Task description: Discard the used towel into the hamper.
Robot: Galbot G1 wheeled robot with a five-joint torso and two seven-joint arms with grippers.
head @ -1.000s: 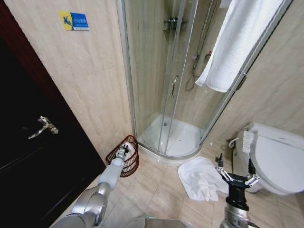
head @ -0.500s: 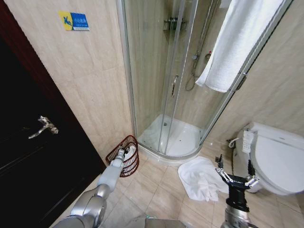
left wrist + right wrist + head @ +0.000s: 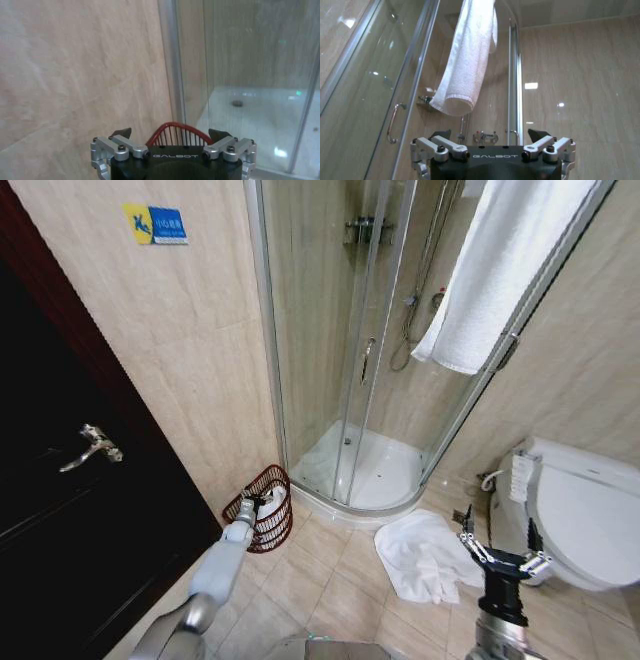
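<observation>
The hamper (image 3: 268, 525), a small reddish-brown wire basket, stands on the floor against the wall beside the shower. Something white (image 3: 277, 498) lies inside it. My left gripper (image 3: 249, 507) hangs over the hamper's near rim. Its fingers are open and hold nothing, and the red hamper rim (image 3: 172, 127) shows between them in the left wrist view. A crumpled white towel (image 3: 425, 555) lies on the tiles in front of the shower tray. My right gripper (image 3: 498, 547) is raised just right of that towel, open and empty, its fingertips (image 3: 440, 134) pointing up.
A glass shower cabin (image 3: 350, 340) stands behind the hamper, with a second white towel (image 3: 500, 270) hung over its door. A toilet (image 3: 585, 510) is at the right. A dark door with a lever handle (image 3: 90, 448) is at the left. Bare tiles lie between hamper and floor towel.
My left gripper has risen slightly and opened over the hamper's near rim. The right gripper has barely shifted.
</observation>
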